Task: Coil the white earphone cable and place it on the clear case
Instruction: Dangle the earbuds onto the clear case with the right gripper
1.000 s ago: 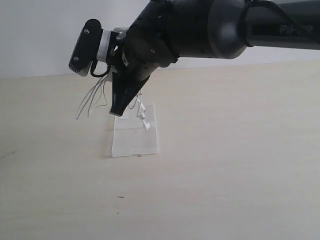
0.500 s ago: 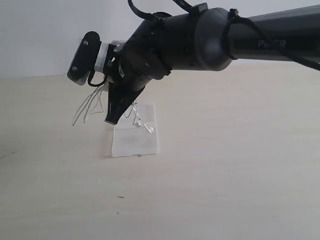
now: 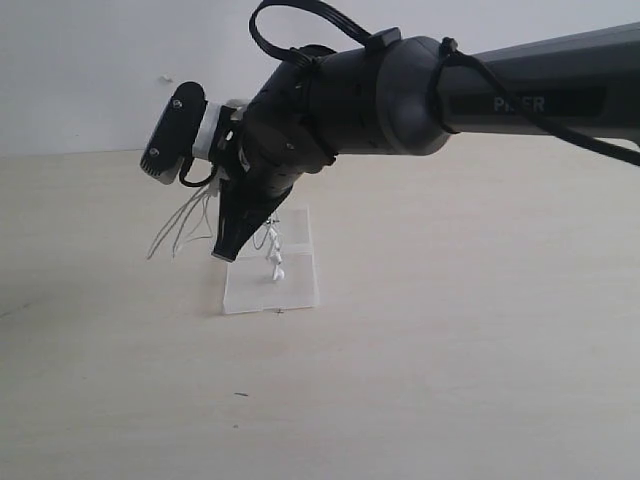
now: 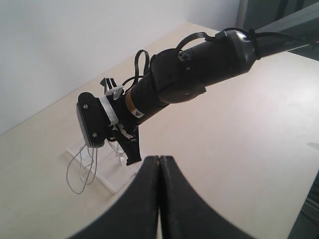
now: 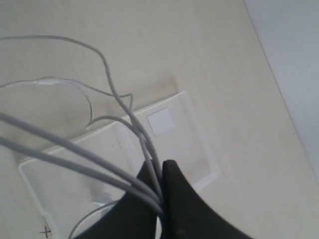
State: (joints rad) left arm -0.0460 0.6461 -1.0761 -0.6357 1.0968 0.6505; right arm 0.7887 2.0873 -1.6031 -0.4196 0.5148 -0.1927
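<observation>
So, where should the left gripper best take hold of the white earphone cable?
Probably the slack loops of the white earphone cable, coming from the left: they hang free beside the right gripper, above the table, open on that side.

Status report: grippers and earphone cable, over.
Right gripper shut on cable, ends dangling over clear case. Left gripper shut, empty. No obstacle visible.

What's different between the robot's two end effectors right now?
The right end effector pinches the cable, whose loops dangle beside it; the left end effector holds nothing. The right one hangs over the case; the left one sits well back from it, outside the exterior view. Both are black, and both are shut.
</observation>
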